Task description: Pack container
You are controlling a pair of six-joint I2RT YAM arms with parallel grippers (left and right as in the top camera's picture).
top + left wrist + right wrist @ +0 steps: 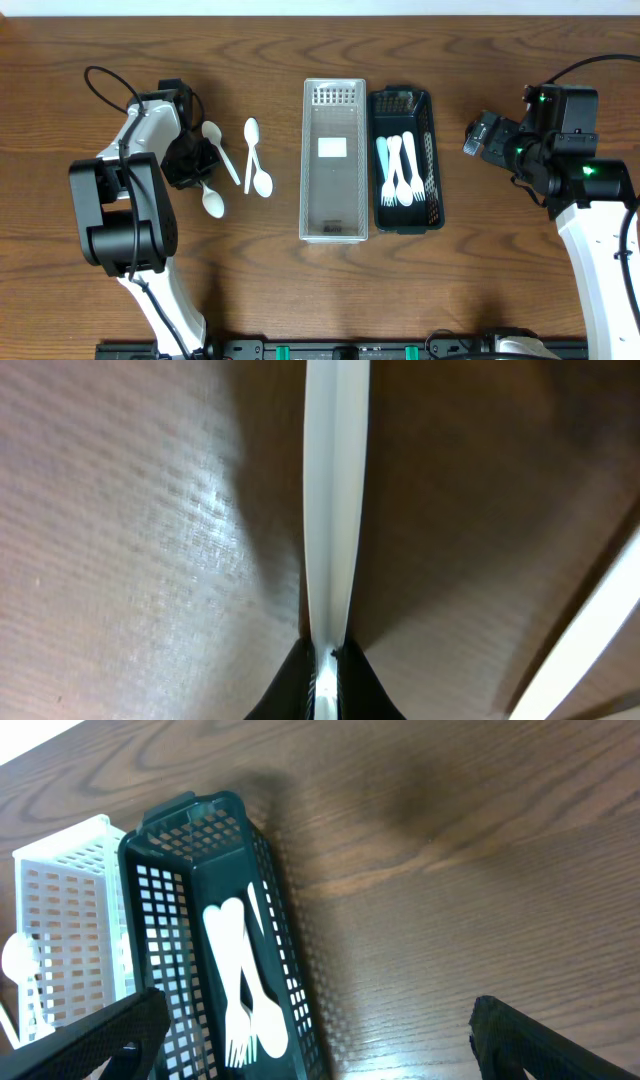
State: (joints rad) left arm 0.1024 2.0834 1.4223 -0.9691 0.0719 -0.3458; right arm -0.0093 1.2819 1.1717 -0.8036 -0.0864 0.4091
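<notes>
My left gripper (pixel 193 162) is low at the table on the left, among several white plastic spoons (pixel 256 160). In the left wrist view its jaws (pixel 325 672) are shut on a white spoon's handle (pixel 336 510), which runs straight away from them over the wood. Another white handle (pixel 590 630) lies to the right. A clear white basket (pixel 334 228) stands mid-table and looks empty. Beside it a black basket (pixel 437 165) holds white and pale blue forks (pixel 400 170). My right gripper (pixel 478 138) is open and empty, right of the black basket (pixel 170 870).
A spoon (pixel 213 203) lies just below my left gripper, and another (pixel 222 150) runs diagonally beside it. Bare wood lies between the spoons and the white basket (pixel 60 910). The right arm's base stands at the bottom edge.
</notes>
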